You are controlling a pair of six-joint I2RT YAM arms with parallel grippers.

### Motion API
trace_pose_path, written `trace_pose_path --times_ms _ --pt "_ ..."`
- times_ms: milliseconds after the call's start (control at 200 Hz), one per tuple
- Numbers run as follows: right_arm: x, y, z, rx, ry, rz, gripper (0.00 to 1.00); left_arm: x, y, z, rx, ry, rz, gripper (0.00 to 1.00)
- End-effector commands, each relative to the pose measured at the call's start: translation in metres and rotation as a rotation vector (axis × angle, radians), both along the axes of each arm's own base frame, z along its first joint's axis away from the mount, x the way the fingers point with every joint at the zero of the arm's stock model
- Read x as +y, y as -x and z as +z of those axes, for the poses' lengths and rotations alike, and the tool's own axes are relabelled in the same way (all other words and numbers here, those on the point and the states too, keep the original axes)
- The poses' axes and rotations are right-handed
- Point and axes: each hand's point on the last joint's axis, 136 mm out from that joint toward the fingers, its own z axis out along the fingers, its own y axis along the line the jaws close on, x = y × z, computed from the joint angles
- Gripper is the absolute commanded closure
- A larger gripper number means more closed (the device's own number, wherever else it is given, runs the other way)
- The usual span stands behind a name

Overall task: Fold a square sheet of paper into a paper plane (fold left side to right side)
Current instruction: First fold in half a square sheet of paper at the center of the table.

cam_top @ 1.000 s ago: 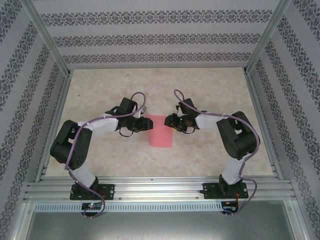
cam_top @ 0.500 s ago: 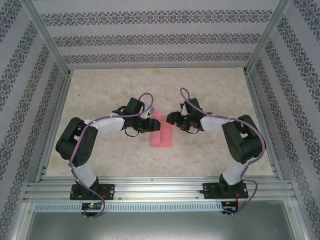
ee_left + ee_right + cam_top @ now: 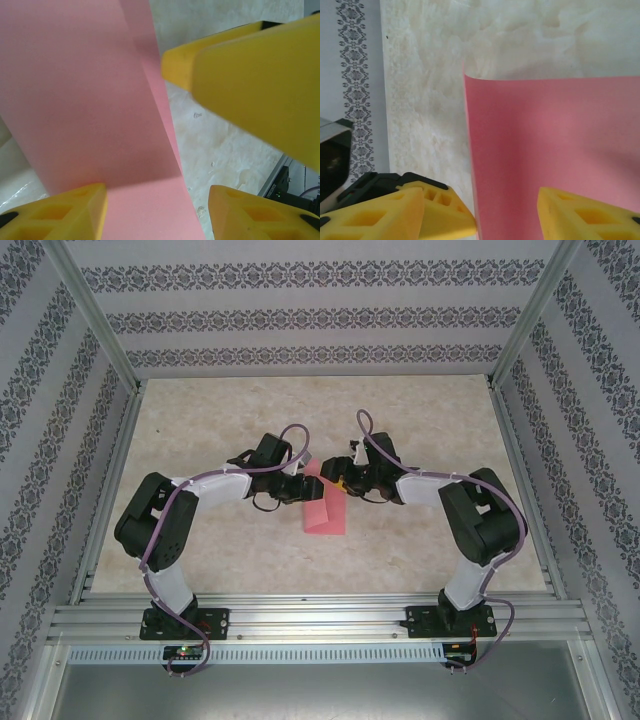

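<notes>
The square sheet of paper is pink-red and lies mid-table, looking like a narrow strip with its left part raised and curling rightward. My left gripper hovers at the sheet's upper left, and my right gripper sits close beside it at the upper right. In the left wrist view the paper bends up in front of the open left gripper. The right gripper's yellow fingers loom at the upper right there. In the right wrist view the right gripper is open, straddling the left edge of the paper.
The beige marbled table is boxed in by patterned walls and metal posts. An aluminium rail carrying both arm bases runs along the near edge.
Both grippers have moved inward until they nearly meet over the sheet's top. The paper's left part has come up and over to the right, so the sheet looks narrower. Both jaws have widened.
</notes>
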Motion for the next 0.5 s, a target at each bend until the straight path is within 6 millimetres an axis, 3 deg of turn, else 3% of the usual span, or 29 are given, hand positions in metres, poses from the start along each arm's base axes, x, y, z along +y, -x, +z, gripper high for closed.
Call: trace_pose_path --times_ms 0,255,495 --pt "0.015 -0.006 0.0098 -0.019 -0.053 0.024 0.41 -0.0105 -0.0025 0.0071 -0.018 0.031 -0.022 0.43" --pt "0.0196 -0.0041 0.0043 0.003 -0.072 0.038 0.58 -0.0121 -0.0016 0.0075 -0.02 0.033 -0.026 0.43" --pt "0.0209 -0.0031 0.004 0.005 -0.08 0.046 0.87 -0.0126 -0.0014 0.0078 -0.021 0.032 -0.026 0.43"
